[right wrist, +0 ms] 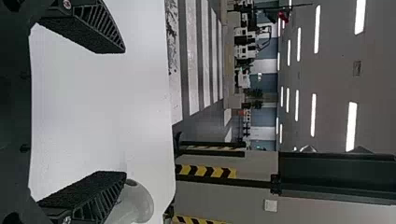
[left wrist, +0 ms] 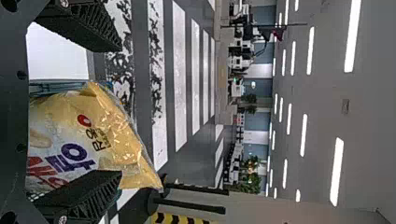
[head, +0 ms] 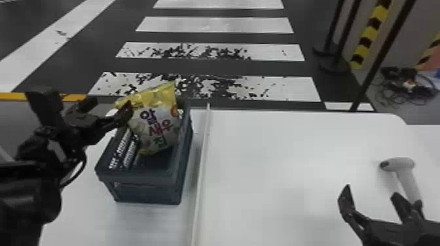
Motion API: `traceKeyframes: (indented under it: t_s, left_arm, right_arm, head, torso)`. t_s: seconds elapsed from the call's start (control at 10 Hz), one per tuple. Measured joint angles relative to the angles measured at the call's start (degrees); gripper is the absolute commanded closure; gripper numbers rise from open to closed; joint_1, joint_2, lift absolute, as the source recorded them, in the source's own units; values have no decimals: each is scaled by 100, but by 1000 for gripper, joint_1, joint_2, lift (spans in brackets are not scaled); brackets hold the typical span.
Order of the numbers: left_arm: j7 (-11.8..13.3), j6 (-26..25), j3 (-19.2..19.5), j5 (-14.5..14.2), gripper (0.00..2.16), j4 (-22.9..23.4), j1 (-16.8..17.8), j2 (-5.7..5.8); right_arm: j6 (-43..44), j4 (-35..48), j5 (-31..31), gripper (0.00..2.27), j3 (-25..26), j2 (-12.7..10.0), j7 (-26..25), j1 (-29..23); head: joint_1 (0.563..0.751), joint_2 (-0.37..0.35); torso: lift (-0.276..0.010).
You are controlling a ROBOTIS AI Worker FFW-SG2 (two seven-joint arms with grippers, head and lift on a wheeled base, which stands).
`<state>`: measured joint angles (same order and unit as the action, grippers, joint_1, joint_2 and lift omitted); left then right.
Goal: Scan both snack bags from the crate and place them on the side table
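In the head view my left gripper [head: 109, 111] is at the upper left of the dark crate [head: 147, 193], one finger in front of the yellow and white snack bag [head: 157, 127]. The bag stands upright in the crate, its top above the rim. In the left wrist view the left gripper [left wrist: 119, 109] is open, with the snack bag [left wrist: 88, 135] close to its lower finger. My right gripper [head: 371, 196] is open over the white table, left of the grey scanner [head: 401, 164]. In the right wrist view the right gripper [right wrist: 125, 112] has the scanner [right wrist: 137, 203] beside its lower finger.
A thin white divider [head: 203, 157] runs along the table [head: 278, 157] right of the crate. Black posts [head: 379, 59] and a heap of cables [head: 407, 85] stand or lie beyond the table at the back right.
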<state>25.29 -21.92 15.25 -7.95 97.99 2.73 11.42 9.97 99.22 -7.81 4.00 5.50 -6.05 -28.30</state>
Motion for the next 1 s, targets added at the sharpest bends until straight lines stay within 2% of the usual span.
traceKeyframes:
  t_s: [0.2, 0.4, 0.6, 0.8, 0.9, 1.0]
  left_arm:
    - [416, 60, -16, 265, 56, -666, 515, 11]
    - [753, 151, -15, 463, 56, -1328, 967, 79]
    - [1117, 212, -22, 585, 56, -1797, 1245, 135]
    - [1582, 358, -1, 688, 90, -2075, 1370, 201]
    - [1718, 367, 19, 763, 228, -2185, 1416, 214]
    - [1800, 362, 26, 862, 518, -2225, 1428, 216]
  right_arm:
    - [-18, -29, -1, 60, 37, -4, 2, 4]
    - [-42, -59, -1, 60, 57, -4, 1, 23]
    - [-46, -95, -1, 60, 72, -4, 1, 48]
    - [-143, -184, -1, 60, 21, 7, 8, 183]
    - [-190, -217, -1, 60, -2, 19, 8, 235]
    - [-201, -252, -14, 60, -11, 36, 8, 270]
  head:
    - [695, 27]
    - [695, 27]
    - [695, 23]
    - [695, 20]
    - [695, 23]
    - [695, 23]
  torso:
    - [-95]
    - [-95]
    - [-95]
    - [-95]
    - [-95]
    - [-95]
